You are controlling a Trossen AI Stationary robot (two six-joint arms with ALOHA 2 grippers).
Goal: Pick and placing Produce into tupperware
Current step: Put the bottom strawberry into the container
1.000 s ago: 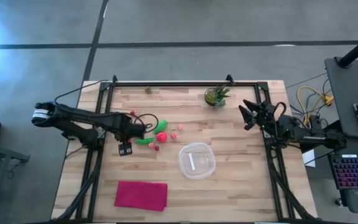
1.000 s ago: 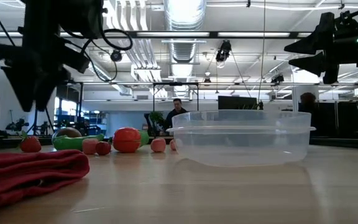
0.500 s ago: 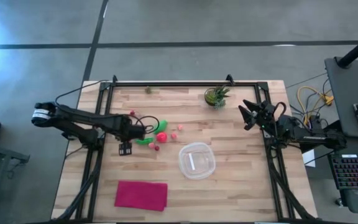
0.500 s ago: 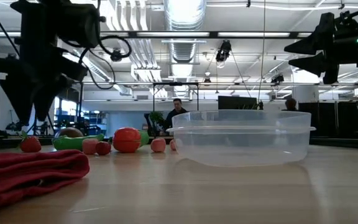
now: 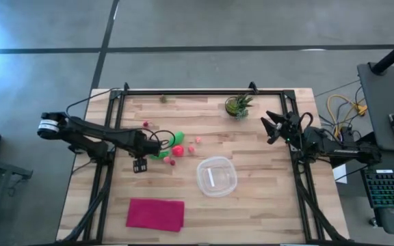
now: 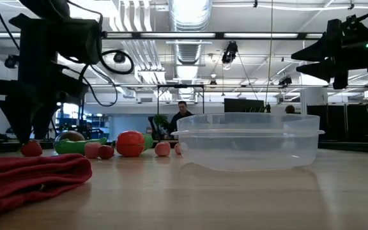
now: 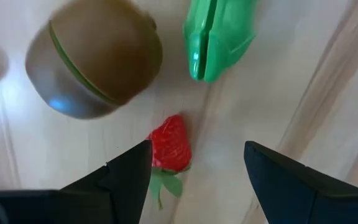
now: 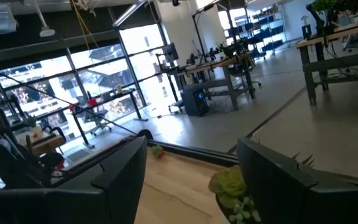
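The produce lies in a cluster on the table's left middle: a red round piece (image 5: pixel 178 150), green pieces (image 5: pixel 161 155) and small pink ones (image 5: pixel 191 147). My left gripper (image 5: pixel 156 145) is open and points down over the cluster's left end. In its wrist view a red strawberry (image 7: pixel 169 149) lies between its fingers (image 7: pixel 194 168) without touching them, with a brown oval piece (image 7: pixel 95 59) and a green piece (image 7: pixel 219 34) beyond. The clear tupperware (image 5: pixel 216 175) stands empty to the right of the cluster. My right gripper (image 5: pixel 272 127) waits open above the table's right edge.
A magenta cloth (image 5: pixel 156 213) lies flat near the front left. A small potted plant (image 5: pixel 238 104) stands at the far edge. In the low view the cloth (image 6: pixel 30 176) is in front of the produce and the tupperware (image 6: pixel 248 140) is to its right.
My left gripper has gone down toward the produce, still open, and now stands low over the strawberry. The produce and the tupperware have not moved.
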